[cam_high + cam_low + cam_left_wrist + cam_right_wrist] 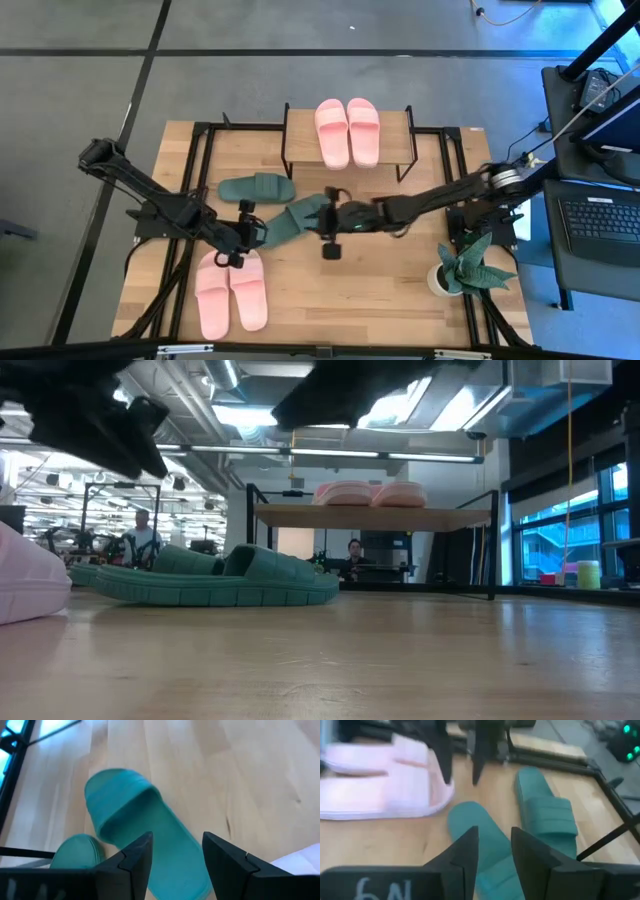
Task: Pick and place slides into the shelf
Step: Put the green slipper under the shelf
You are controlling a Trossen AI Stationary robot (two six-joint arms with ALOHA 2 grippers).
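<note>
On the wooden surface (380, 290), one green slide (295, 220) lies between my left tool (250, 232) and right tool (328, 217); both hover with parted fingers, holding nothing. A pink pair (346, 130) tops the shelf (395, 125).

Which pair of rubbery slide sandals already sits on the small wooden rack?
The light pink pair on the rack's top board. The other pink pair and both dark green slides are off the rack.
</note>
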